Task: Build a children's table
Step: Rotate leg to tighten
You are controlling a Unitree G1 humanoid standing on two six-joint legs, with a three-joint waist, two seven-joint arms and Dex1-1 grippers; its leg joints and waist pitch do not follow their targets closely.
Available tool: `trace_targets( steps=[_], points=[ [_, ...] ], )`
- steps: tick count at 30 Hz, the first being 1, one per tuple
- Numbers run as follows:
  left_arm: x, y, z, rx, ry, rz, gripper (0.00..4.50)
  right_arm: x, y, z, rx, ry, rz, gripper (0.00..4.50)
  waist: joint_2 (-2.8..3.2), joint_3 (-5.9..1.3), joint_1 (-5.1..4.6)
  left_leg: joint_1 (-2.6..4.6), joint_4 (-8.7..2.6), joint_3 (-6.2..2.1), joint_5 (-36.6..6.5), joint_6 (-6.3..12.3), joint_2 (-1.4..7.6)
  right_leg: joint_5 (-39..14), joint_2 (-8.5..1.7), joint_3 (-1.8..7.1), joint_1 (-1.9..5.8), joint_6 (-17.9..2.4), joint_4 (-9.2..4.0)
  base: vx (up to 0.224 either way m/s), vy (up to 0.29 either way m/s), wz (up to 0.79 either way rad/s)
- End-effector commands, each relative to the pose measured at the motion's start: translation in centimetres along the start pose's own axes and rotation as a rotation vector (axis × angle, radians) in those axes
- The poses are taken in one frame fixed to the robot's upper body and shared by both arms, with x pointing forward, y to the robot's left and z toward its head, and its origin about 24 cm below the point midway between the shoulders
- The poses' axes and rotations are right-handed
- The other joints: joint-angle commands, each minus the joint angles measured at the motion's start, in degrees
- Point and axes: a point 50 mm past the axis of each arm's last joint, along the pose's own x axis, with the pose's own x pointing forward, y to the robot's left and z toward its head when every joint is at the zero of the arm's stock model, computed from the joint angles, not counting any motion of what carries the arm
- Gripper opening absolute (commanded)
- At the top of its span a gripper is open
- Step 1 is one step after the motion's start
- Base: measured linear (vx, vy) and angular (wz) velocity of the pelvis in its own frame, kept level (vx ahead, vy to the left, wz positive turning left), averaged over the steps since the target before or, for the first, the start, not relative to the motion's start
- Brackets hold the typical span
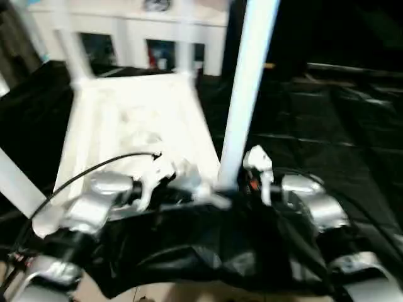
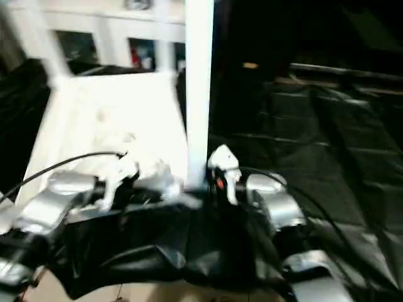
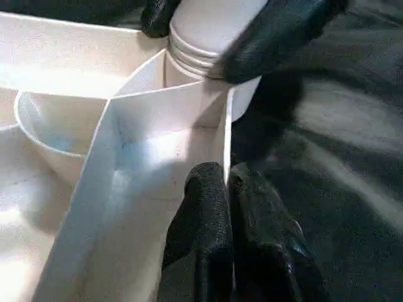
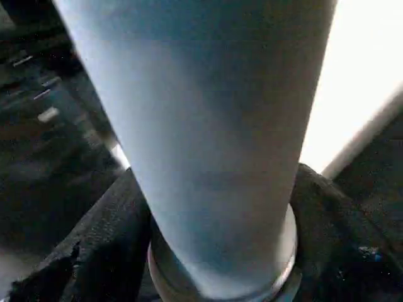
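The children's table lies upside down on a black sheet, and its white ribbed tabletop (image 1: 138, 126) faces up. Two legs (image 1: 72, 50) stand at the far corners, and another white leg (image 1: 16, 182) rises at the near left. At the near right corner a long white leg (image 1: 249, 82) stands upright in its socket. My right gripper (image 4: 220, 251) is shut on this leg just above its ringed base, one black finger (image 4: 107, 239) on each side. My left gripper (image 3: 227, 189) is shut on the thin rim wall of the tabletop (image 3: 164, 126) beside that socket.
A white cabinet (image 1: 126, 25) with glass doors stands behind the table. The black sheet (image 1: 327, 126) spreads wide to the right and bunches up in folds (image 1: 189, 251) between my forearms. A black cable (image 1: 82, 176) arcs over my left wrist.
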Motion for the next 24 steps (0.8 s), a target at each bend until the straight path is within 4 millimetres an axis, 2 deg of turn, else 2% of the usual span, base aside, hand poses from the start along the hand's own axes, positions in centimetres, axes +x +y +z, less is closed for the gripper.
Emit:
trace_targets(
  steps=[1, 5, 8, 9, 11, 12, 13, 16, 19, 24],
  points=[
    [2.0, -0.2, 2.2, 0.027, -0.073, 0.033, 0.00, 2.7, 1.7, -0.3, 0.035, 0.004, 0.002, 2.72, -0.06, -2.81, -0.18, -0.20, -4.17, 0.78, -15.06, -0.28, -1.01, -23.90, -2.26, 0.92, 3.16, -8.05, -5.14, 0.000, 0.000, 0.00],
    [3.6, 0.1, 3.3, 0.005, -0.105, 0.125, 0.00, 4.8, 1.8, -0.2, 0.083, -0.007, -0.182, 2.72, 0.04, -2.78, -0.59, -0.14, -4.13, 0.64, -16.09, -0.34, -1.14, -28.40, -2.34, 0.74, 2.73, -6.18, -5.78, 0.000, 0.000, 0.00],
    [4.4, -0.1, 3.8, -0.001, -0.123, 0.143, 0.00, 5.6, 2.2, 0.0, 0.065, -0.012, -0.207, 2.72, 0.04, -2.79, -0.84, -0.20, -4.16, 0.57, -16.62, -0.30, -1.15, -28.93, -2.26, 0.66, 2.55, -5.76, -5.86, 0.000, 0.000, 0.00],
    [4.6, -0.3, 3.9, -0.001, -0.126, 0.141, 0.00, 5.9, 2.5, 0.1, 0.045, -0.015, -0.201, 2.72, -0.40, -2.83, -0.86, -0.32, -4.17, 0.60, -16.67, 0.06, -1.08, -28.10, -2.27, 0.67, 2.61, -5.85, -5.85, 0.000, 0.000, 0.00],
    [4.8, -0.5, 4.0, 0.001, -0.128, 0.135, 0.00, 6.1, 2.8, 0.3, 0.041, -0.024, -0.182, 3.28, -0.15, -2.85, -0.85, -0.43, -4.25, 0.59, -16.45, 0.56, -1.02, -26.48, -2.28, 0.75, 2.64, -6.39, -5.62, 0.000, 0.000, 0.00],
    [4.9, -0.9, 4.1, 0.011, -0.134, 0.103, 0.00, 6.3, 3.2, 0.5, 0.074, -0.051, -0.126, 3.42, -0.38, -2.90, -0.84, -0.52, -4.25, 0.64, -16.02, 0.82, -1.01, -25.10, -2.22, 0.77, 2.78, -6.78, -5.50, 0.000, 0.000, 0.00],
    [4.9, -1.0, 4.1, 0.013, -0.135, 0.094, 0.00, 6.2, 3.2, 0.6, 0.084, -0.056, -0.104, 3.42, -0.19, -2.92, -0.76, -0.50, -4.25, 0.65, -15.71, 1.05, -0.94, -23.56, -2.23, 0.85, 2.78, -7.40, -5.31, 0.000, 0.000, 0.00],
    [4.6, -1.2, 3.9, 0.025, -0.137, 0.066, 0.00, 5.9, 3.0, 0.6, 0.059, -0.051, -0.083, 3.75, -0.15, -2.95, -0.75, -0.64, -4.26, 0.72, -14.75, 1.23, -0.92, -20.94, -2.25, 0.89, 2.97, -8.44, -5.09, 0.000, 0.000, 0.00],
    [4.0, -1.4, 3.4, 0.039, -0.137, 0.026, 0.00, 5.3, 3.0, 0.7, 0.023, -0.047, -0.027, 3.84, -0.07, -3.02, -0.76, -0.69, -4.20, 0.78, -14.29, 1.58, -0.82, -18.23, -2.30, 0.95, 3.20, -9.76, -4.79, 0.000, 0.000, 0.00],
    [2.5, -1.7, 2.7, 0.076, -0.135, -0.051, 0.00, 3.0, 2.5, 1.1, -0.029, -0.042, 0.156, 3.84, -0.22, -3.19, -0.71, -0.67, -3.99, 0.94, -12.35, 2.79, -0.73, -14.16, -2.23, 0.97, 3.50, -11.18, -4.45, 0.000, 0.000, 0.00]
  ],
)
